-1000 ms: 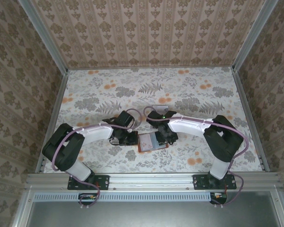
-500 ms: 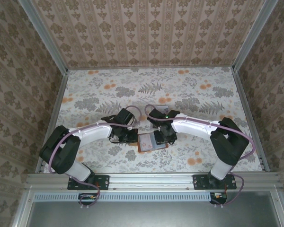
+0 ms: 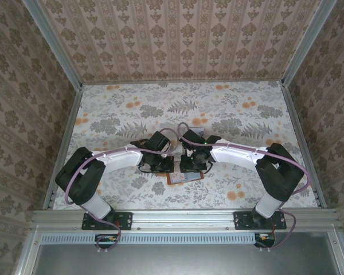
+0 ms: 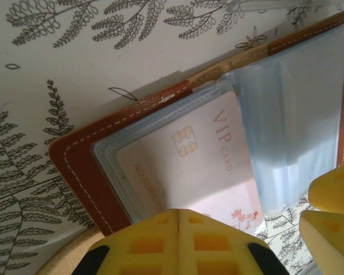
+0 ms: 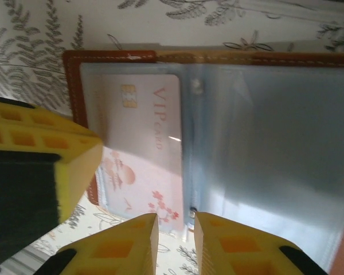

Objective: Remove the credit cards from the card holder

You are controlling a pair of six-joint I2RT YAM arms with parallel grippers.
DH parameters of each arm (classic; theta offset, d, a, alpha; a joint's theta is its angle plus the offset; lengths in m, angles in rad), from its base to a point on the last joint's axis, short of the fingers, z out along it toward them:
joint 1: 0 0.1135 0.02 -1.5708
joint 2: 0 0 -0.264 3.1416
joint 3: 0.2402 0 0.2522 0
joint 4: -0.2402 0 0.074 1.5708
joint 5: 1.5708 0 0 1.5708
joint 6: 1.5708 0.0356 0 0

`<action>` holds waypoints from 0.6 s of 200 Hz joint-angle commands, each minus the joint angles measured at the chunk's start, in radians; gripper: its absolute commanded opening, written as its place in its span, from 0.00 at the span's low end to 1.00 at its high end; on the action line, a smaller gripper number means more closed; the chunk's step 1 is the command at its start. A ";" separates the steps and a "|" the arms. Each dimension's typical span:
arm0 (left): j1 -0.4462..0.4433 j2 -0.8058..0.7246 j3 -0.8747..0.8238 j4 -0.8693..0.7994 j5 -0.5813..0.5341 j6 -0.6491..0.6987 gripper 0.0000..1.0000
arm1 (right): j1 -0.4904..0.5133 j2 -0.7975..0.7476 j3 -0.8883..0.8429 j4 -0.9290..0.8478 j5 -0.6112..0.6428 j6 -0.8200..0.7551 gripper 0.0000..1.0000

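Observation:
The card holder [image 3: 187, 178] lies open on the table between both arms, brown leather [image 4: 80, 172] outside and grey-blue clear sleeves [image 5: 269, 154] inside. A pale credit card [image 4: 200, 166] marked VIP CARD, with pink blossoms, sits in its left half [image 5: 140, 143]. My left gripper [image 4: 179, 213] is shut, its joined tips over the card's near edge. My right gripper [image 5: 175, 220] stands at the holder's near edge by the middle seam. Its jaws are a narrow gap apart with nothing between them. Its fingers [image 4: 332, 192] show at the right of the left wrist view.
The table [image 3: 126, 109] has a floral cloth and patterned walls on three sides. An aluminium rail [image 3: 183, 216] runs along the near edge. The two wrists [image 3: 175, 154] nearly touch over the holder. Free room lies on the far half of the table.
Both grippers have moved in towards each other and now cover most of the card holder. The right jaws have narrowed. The left jaws stayed shut.

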 commanded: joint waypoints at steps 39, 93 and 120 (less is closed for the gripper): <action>-0.005 0.014 -0.020 -0.010 -0.012 0.009 0.02 | -0.022 0.055 -0.042 0.159 -0.125 0.059 0.21; -0.003 0.010 -0.026 -0.008 -0.012 0.008 0.02 | -0.026 0.098 -0.024 0.143 -0.094 0.041 0.21; 0.000 0.009 -0.029 -0.010 -0.012 0.010 0.02 | -0.027 0.110 -0.023 0.123 -0.066 0.029 0.22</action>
